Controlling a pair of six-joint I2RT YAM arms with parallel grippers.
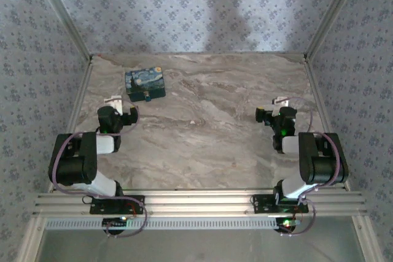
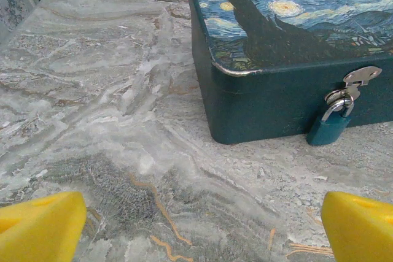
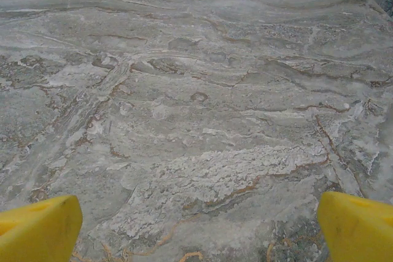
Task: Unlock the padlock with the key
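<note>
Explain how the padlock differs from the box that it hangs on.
Size: the padlock is far smaller than the box. Look: the padlock is plain teal with a silvery loop, while the box has a painted night sky with yellow stars on its lid. Pose: the box lies flat on the table, while the padlock hangs tilted from the clasp on the box's front wall. Both share a dark teal colour.

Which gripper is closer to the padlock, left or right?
The left gripper: the padlock hangs on the front of the painted box just ahead of it. The right gripper sits across the table from the box.
</note>
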